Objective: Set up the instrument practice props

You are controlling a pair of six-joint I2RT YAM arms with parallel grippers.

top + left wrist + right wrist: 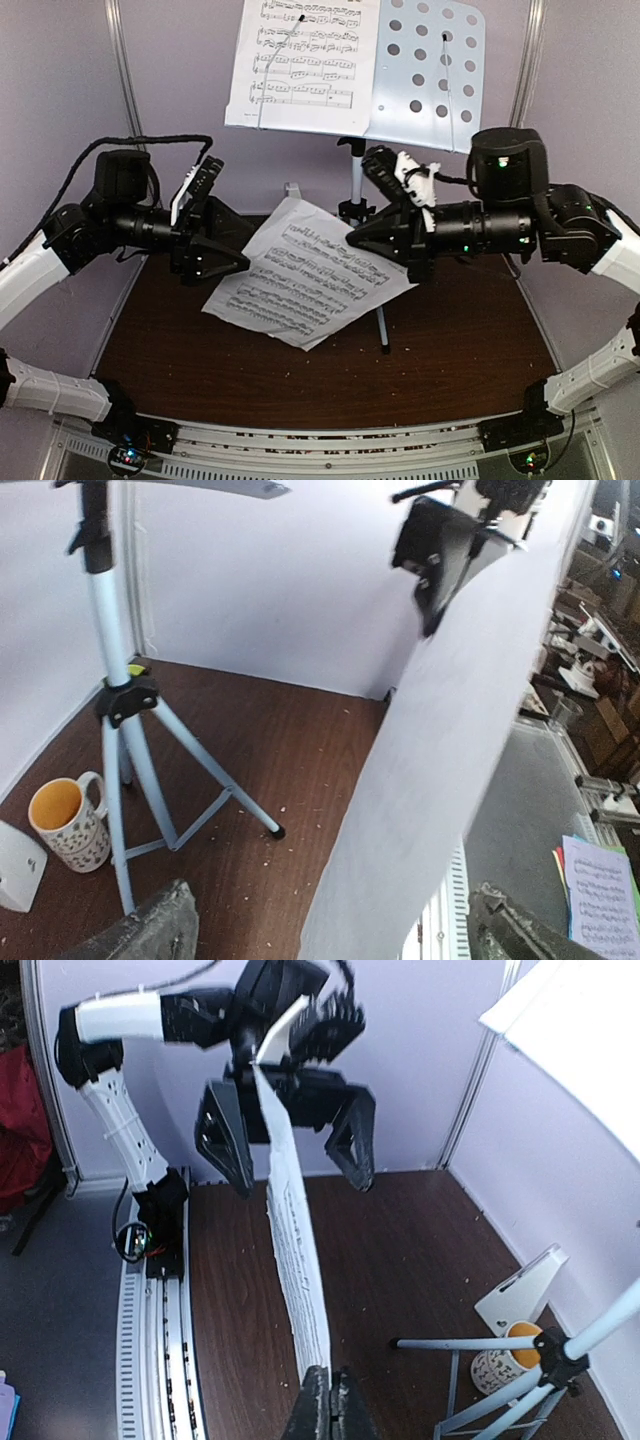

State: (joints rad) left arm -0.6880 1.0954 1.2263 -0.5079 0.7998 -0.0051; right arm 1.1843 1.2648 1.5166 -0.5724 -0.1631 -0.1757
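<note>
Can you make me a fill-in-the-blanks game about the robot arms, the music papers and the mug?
1. The right gripper is ____ on the loose page.
2. The left gripper has its jaws wide ____ around that page.
3. The music stand holds just ____ other page.
4. The mug is ____ inside.

Missing words: shut, open, one, orange.

surface: dark wood table [300, 750] | on it: grey tripod [125, 695] feet, patterned mug [70, 825], white metronome [18, 868]
</note>
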